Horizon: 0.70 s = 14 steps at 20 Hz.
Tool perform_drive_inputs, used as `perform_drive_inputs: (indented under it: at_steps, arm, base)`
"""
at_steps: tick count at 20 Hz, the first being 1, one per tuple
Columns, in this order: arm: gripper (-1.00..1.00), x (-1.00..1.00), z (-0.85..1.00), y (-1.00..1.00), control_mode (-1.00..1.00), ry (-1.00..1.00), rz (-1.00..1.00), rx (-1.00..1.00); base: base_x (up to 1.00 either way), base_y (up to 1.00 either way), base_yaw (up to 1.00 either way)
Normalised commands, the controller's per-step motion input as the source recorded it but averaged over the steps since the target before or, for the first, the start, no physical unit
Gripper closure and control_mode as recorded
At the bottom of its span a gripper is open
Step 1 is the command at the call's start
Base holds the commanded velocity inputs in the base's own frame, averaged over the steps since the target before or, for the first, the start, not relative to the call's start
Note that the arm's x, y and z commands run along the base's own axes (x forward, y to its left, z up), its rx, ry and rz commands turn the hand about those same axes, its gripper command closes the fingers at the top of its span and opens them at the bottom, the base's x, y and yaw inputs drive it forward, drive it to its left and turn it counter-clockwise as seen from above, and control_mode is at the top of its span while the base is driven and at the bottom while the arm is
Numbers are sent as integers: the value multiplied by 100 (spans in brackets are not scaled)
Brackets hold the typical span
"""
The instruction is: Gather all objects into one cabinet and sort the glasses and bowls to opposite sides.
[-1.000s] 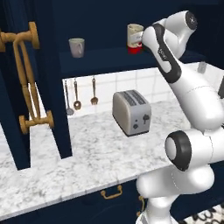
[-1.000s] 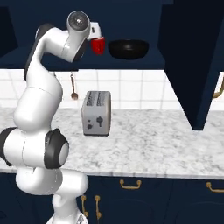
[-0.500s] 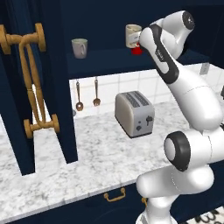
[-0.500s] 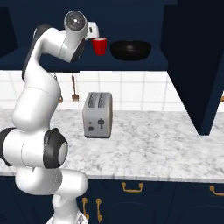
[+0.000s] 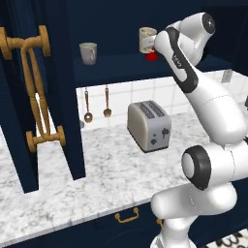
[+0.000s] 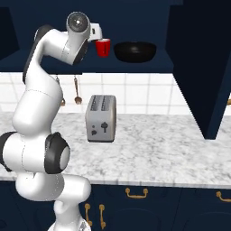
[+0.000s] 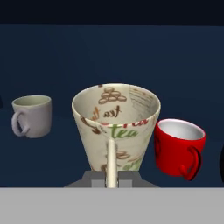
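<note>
Since a moment ago my arm has pushed further toward the shelf of the cabinet (image 5: 53, 97), carrying the cream mug (image 7: 116, 127) with it. My pincer (image 7: 111, 175) is pinched tight on that mug's handle, holding it upright over the shelf. Just beside it sits the red cup (image 7: 179, 146), with the black bowl (image 6: 135, 50) beyond that, and the grey mug (image 7: 31, 116) stands well apart on the other side.

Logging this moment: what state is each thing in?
Cream mug: upright, gripped at its handle by the hand.
Grey mug: upright on the shelf, free.
Red cup: upright, free.
Black bowl: upright on the shelf.
Cabinet door: open.
Toaster: slots empty.
</note>
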Motion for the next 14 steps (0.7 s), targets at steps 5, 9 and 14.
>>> perform_drive_inputs:
  at_steps: [5,9,14]
  arm:
    - [100,0,-37,8,-100,0,6,0]
    - [100,-3,-46,10,-100,-7,3,-6]
    - [100,6,-12,42,-100,-6,0,-1]
  base:
    - [0,0,0]
    - [0,0,0]
    - [0,0,0]
